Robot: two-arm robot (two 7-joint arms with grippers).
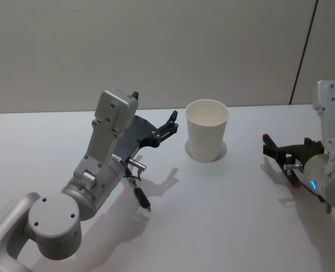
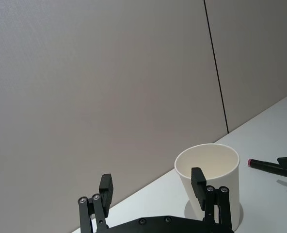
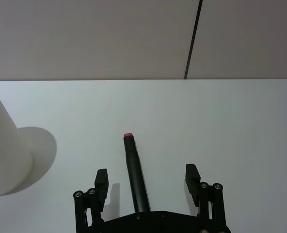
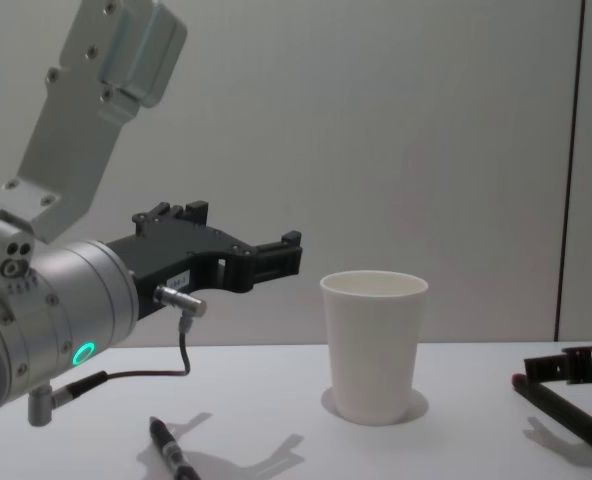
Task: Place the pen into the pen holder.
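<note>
The pen [image 3: 134, 165] is black with a red tip [image 1: 265, 136] and lies lengthwise between the fingers of my right gripper [image 3: 146, 175]. That gripper is open, and neither finger touches the pen. It sits low over the table at the right [image 1: 282, 158], with the pen's tip pointing toward the back wall. The pen holder [image 1: 207, 133] is a white paper cup standing upright mid-table, also visible from the chest [image 4: 374, 345]. My left gripper [image 1: 173, 126] hangs open above the table just left of the cup, nothing in it, its fingertips near rim height [image 2: 152, 180].
A dark pen-like object [image 1: 142, 199] lies on the table under my left arm, close to a thin cable hanging from the wrist [image 4: 182, 345]. A plain wall with a dark vertical seam [image 3: 192, 41] runs behind the white table.
</note>
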